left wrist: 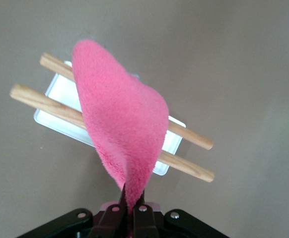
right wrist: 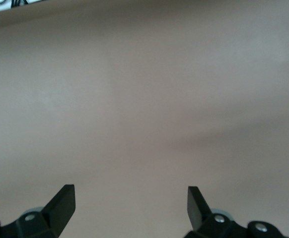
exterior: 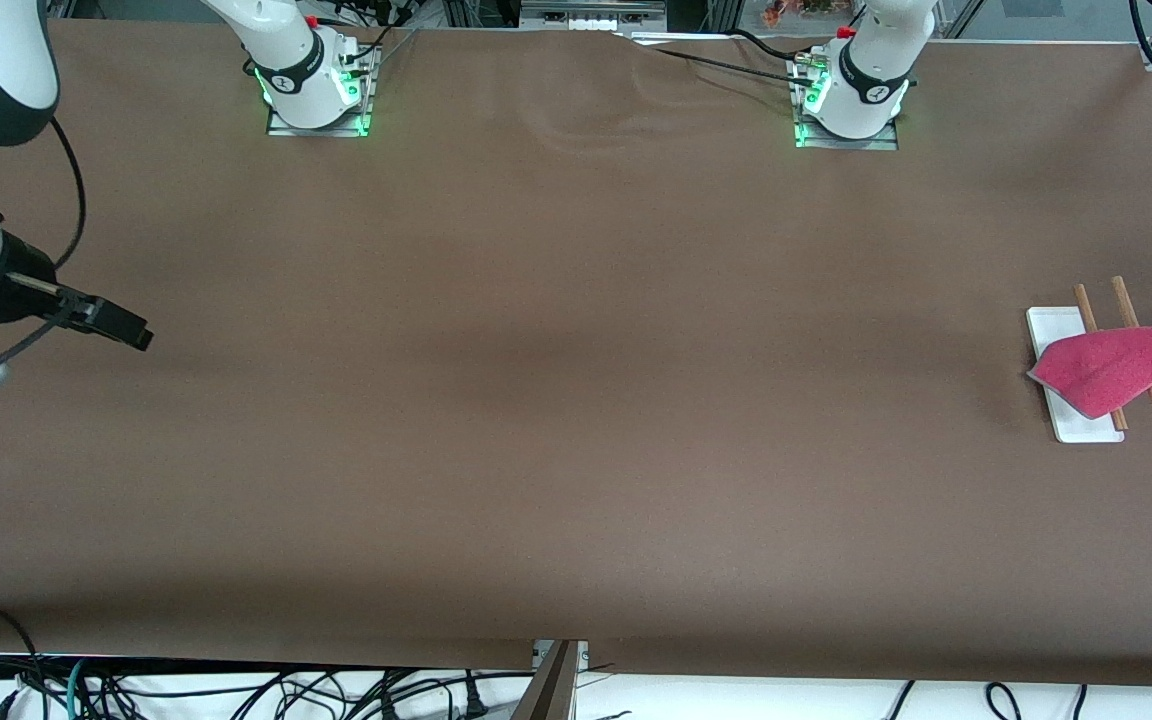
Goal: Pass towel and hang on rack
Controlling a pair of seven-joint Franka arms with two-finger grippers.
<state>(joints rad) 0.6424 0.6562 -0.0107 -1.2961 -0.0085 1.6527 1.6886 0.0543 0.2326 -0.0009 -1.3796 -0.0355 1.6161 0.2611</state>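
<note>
The pink-red towel [exterior: 1111,365] hangs stretched from my left gripper [left wrist: 133,199], which is shut on one of its corners. The cloth spreads over both wooden rods of the rack [exterior: 1141,345] and part of its white base [exterior: 1071,420]; whether it rests on the rods I cannot tell. In the left wrist view the towel [left wrist: 122,119] covers the middle of the two rods [left wrist: 35,96] above the white base [left wrist: 65,94]. The rack stands at the left arm's end of the table. My right gripper [exterior: 131,330] is open and holds nothing, over bare table at the right arm's end [right wrist: 131,198].
A brown cloth covers the table [exterior: 576,400]. Both arm bases [exterior: 316,90] [exterior: 851,100] stand along the edge farthest from the front camera. Cables hang below the table's near edge [exterior: 236,690].
</note>
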